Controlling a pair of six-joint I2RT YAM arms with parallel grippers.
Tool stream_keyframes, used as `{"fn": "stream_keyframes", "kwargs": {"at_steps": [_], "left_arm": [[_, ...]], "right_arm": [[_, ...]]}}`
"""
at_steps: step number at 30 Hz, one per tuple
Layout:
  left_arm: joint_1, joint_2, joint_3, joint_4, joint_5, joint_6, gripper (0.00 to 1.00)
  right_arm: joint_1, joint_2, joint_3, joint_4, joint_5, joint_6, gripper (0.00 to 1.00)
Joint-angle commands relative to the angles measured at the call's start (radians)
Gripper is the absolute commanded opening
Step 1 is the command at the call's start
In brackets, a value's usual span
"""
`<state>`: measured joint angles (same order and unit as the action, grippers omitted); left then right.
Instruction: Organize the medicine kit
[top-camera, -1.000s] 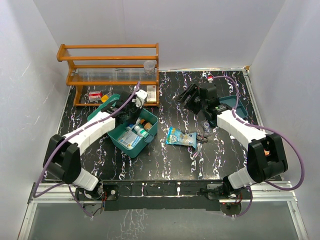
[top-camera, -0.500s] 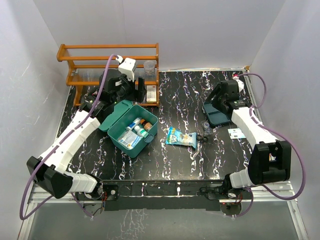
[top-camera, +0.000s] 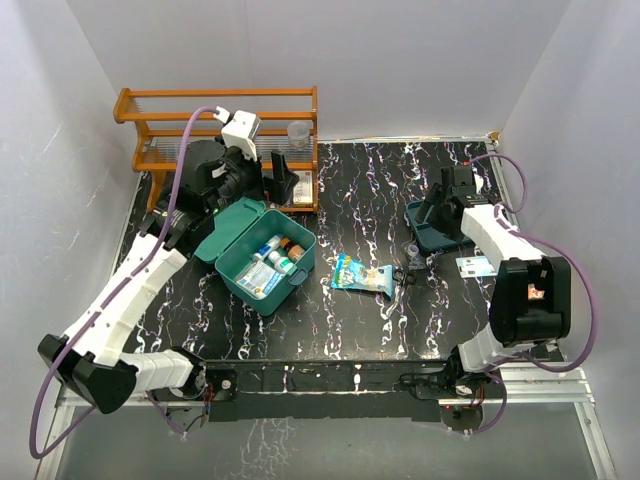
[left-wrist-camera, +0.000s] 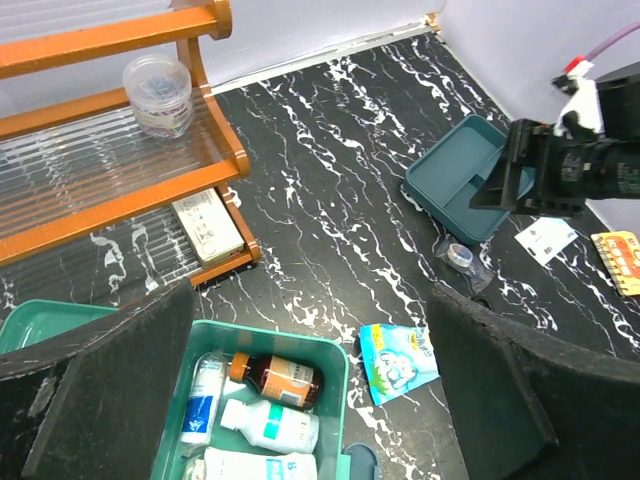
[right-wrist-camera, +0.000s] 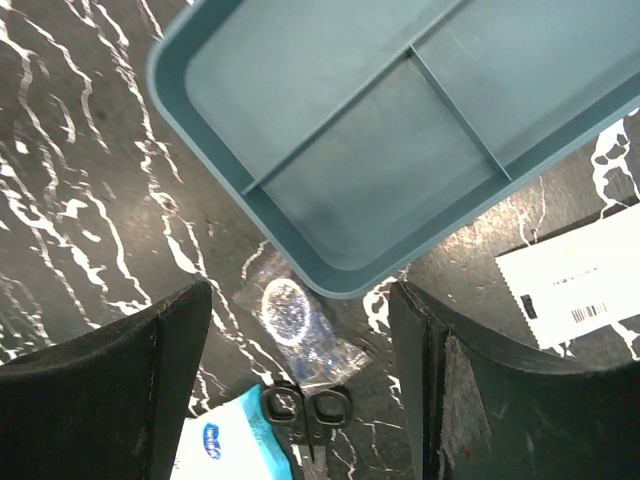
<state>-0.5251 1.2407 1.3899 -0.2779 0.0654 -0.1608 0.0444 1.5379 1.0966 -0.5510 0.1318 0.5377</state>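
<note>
Medicine kit (top-camera: 266, 262): lid open, left-centre on tabletop (top-camera: 350, 325), bottles inside. Your left gripper (top-camera: 270, 180) has lifted off it toward rack (top-camera: 215, 130). Right gripper (right-wrist-camera: 295, 300) has swung over divided tray (right-wrist-camera: 400, 130). Both jaws wide apart, empty. Packet (top-camera: 362, 275), scissors (right-wrist-camera: 305, 408) not yet packed, so likely your next fetch.

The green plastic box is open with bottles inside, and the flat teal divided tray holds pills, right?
No: the flat teal divided tray is empty, as the right wrist view shows. The green plastic box is open with bottles inside.
</note>
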Motion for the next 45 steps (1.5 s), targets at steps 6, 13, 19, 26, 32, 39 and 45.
{"fn": "stream_keyframes", "kwargs": {"at_steps": [6,13,19,26,32,39,45], "left_arm": [[0.004,-0.049,-0.029,0.054,0.105,-0.020,0.99],[0.004,-0.049,-0.043,0.058,0.132,-0.028,0.99],[0.005,-0.041,-0.048,0.061,0.149,-0.034,0.99],[0.005,-0.029,-0.050,0.071,0.168,-0.051,0.99],[0.004,-0.027,-0.054,0.072,0.170,-0.052,0.99],[0.004,-0.022,-0.055,0.078,0.172,-0.056,0.99],[0.004,-0.014,-0.052,0.077,0.166,-0.073,0.99]], "right_arm": [[-0.004,0.100,0.097,-0.040,0.016,-0.114,0.67],[0.002,0.114,0.136,-0.062,-0.130,-0.144,0.61],[0.135,0.030,0.067,-0.100,-0.144,0.016,0.61],[0.277,-0.019,-0.096,-0.085,-0.221,0.117,0.62],[0.300,0.001,-0.142,-0.091,-0.236,0.086,0.58],[0.319,0.077,-0.147,-0.058,-0.216,0.051,0.40],[0.322,0.103,-0.178,0.006,-0.189,0.053,0.27]]}}
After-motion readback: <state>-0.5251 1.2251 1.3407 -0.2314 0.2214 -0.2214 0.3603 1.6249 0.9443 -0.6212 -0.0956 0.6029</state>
